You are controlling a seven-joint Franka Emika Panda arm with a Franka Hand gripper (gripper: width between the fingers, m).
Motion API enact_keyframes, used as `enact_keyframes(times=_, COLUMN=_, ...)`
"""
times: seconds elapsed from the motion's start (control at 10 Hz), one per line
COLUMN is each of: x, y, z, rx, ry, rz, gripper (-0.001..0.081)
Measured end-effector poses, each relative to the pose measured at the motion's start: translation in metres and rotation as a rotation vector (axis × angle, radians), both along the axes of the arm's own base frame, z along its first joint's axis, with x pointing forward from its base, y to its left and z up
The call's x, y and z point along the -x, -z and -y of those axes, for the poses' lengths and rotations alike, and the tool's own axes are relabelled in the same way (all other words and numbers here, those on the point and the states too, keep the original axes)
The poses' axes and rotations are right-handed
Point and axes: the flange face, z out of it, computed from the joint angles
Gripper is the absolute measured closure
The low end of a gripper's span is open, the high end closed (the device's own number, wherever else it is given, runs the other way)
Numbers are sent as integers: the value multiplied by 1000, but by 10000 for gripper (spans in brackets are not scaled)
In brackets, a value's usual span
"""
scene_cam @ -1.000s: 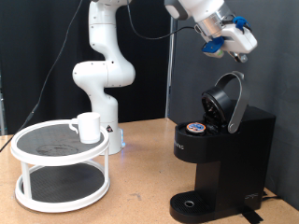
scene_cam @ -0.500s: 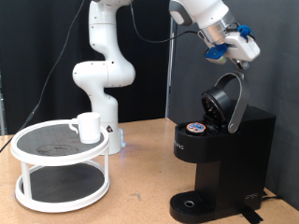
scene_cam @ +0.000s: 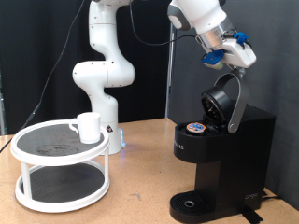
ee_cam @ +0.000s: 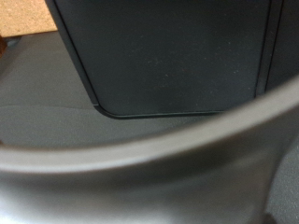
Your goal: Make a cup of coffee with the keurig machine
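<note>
Above the raised lid (scene_cam: 227, 101) of the keurig machine (scene_cam: 222, 159), toward the exterior view's upper right, the end effector (scene_cam: 234, 56) hangs just over the lid's top edge; whether it touches that edge cannot be made out. Its fingers are closed, and nothing shows between them. The wrist view gives the lid's grey curved handle very close to the lens, with the black machine beyond, which fits a hand right up against the brewer but settles nothing more.

The lid stands open, and a pod with a blue top (scene_cam: 195, 128) sits in the brew chamber. The round drip base (scene_cam: 192, 203) at the foot of the machine carries nothing. The cup (scene_cam: 88, 127) is well apart from the brewer, on the top tier of a white two-level round rack (scene_cam: 62, 163) at the exterior view's left, resting on the wooden bench (scene_cam: 140, 196).

The risks, as I judge them: a push on the lid that lands off-centre could slip off its rounded surface, or shove the light machine across the bench. If the pod is not seated flat, the lid may jam. Brewing with the cup off the drip base would spill coffee onto the bench.
</note>
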Motion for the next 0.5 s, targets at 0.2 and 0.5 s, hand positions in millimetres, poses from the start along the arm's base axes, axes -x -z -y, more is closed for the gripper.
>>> enact_keyframes(times=0.2, x=-1, y=-2, z=7, rx=-3, ry=12, rz=0, gripper=806)
enact_keyframes(times=0.5, x=-3, y=-7, z=35, rx=-9, ry=20, rz=-7, gripper=806)
